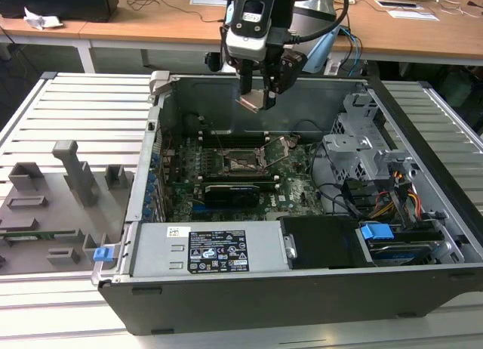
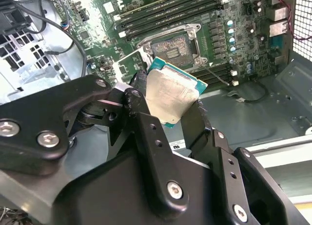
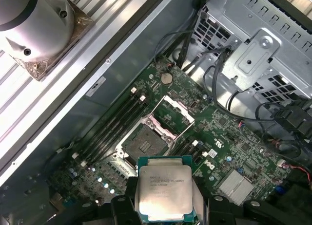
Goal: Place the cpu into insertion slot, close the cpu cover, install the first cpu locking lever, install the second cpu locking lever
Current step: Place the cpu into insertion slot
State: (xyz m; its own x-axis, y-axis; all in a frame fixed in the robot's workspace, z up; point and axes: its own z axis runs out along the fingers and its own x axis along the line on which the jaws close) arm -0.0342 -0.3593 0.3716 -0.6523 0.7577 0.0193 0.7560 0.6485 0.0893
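My gripper [image 1: 256, 100] hangs above the open computer case, shut on the cpu [image 1: 251, 101], a flat square chip with a silver top. Both wrist views show the cpu [image 2: 171, 96] [image 3: 165, 191] clamped by its edges between the black fingers [image 2: 141, 91]. The insertion slot [image 1: 241, 162] [image 2: 170, 52] [image 3: 144, 144] lies bare on the green board, below the chip and apart from it. The cpu cover [image 3: 178, 110] [image 2: 127, 64] stands swung open beside the slot. A thin locking lever [image 2: 217, 74] sticks out next to the slot.
A long black expansion card [image 1: 238, 190] lies near the slot, and memory slots [image 2: 170, 10] run along its other side. A power supply [image 1: 215, 251] fills the case front, a drive cage [image 1: 362, 149] the exterior view's right. A grey fixture tray [image 1: 60, 205] sits outside, left.
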